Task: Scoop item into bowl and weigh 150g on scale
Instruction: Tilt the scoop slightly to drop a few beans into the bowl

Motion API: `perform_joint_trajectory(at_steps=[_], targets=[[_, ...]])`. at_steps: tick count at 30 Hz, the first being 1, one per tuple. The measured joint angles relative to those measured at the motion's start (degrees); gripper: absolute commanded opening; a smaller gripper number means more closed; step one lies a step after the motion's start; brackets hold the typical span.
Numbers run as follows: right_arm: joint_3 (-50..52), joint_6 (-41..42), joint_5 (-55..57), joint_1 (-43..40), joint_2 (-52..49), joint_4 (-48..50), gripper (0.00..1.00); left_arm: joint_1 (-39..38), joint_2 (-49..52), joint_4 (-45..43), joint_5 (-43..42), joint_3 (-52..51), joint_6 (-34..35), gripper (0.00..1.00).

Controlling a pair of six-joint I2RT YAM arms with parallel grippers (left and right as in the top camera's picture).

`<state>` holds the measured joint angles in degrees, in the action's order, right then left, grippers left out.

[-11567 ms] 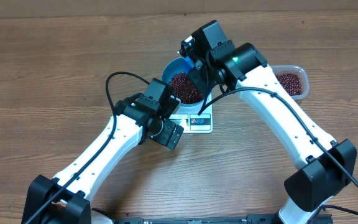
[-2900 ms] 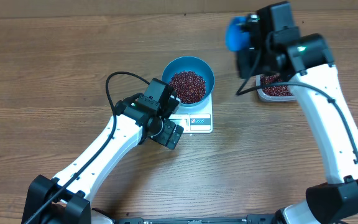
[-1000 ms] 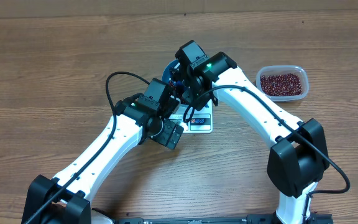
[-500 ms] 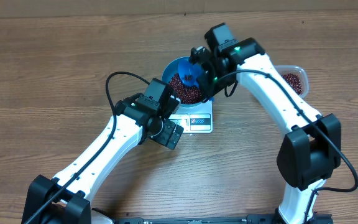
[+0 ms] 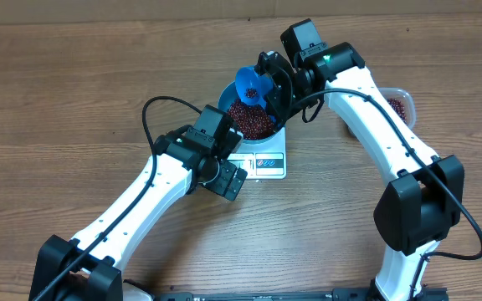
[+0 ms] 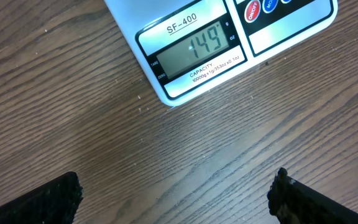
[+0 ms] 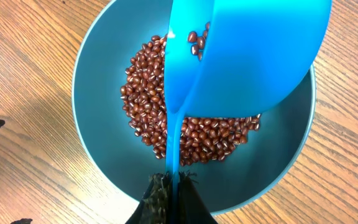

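Observation:
The blue bowl (image 5: 227, 99) stands on the white scale (image 5: 269, 165) and holds a heap of red-brown beans (image 5: 252, 120). In the left wrist view the scale (image 6: 185, 56) shows 149 on its display. My right gripper (image 5: 276, 89) is shut on the thin handle of a small blue scoop (image 5: 248, 84), tilted over the bowl's far side. In the right wrist view the scoop (image 7: 253, 68) holds a few beans above the bowl (image 7: 98, 143) and its beans (image 7: 154, 118). My left gripper (image 5: 229, 180) hangs open over bare wood in front of the scale, its fingers (image 6: 55, 199) far apart.
A clear plastic tub (image 5: 399, 105) with more beans sits at the right, partly hidden behind my right arm. The left arm's black cable (image 5: 153, 113) loops over the table left of the bowl.
My right gripper has come down a little with the scoop over the bowl. The left arm has not moved.

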<state>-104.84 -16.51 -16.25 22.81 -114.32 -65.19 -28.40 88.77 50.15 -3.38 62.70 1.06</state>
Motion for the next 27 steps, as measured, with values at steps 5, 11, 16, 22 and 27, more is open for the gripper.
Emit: perform_joint_trajectory(at_steps=[5,11,16,22,27], targets=[[-3.7,0.0,0.1,0.0,0.4,-1.0,0.04,0.0,0.0,0.0,0.0,0.0,0.0,1.00],[-4.5,0.0,9.4,0.1,3.5,-5.1,0.04,0.0,0.0,0.0,0.0,0.0,0.0,0.99],[-4.8,0.0,14.1,0.7,3.6,-9.3,0.04,0.0,0.0,0.0,0.0,0.0,0.0,1.00],[-4.8,1.6,19.3,3.1,3.6,-9.8,0.04,0.0,0.0,0.0,0.0,0.0,0.0,1.00],[-4.8,2.7,24.4,6.8,3.6,-10.9,0.04,0.0,0.0,0.0,0.0,0.0,0.0,0.99]])
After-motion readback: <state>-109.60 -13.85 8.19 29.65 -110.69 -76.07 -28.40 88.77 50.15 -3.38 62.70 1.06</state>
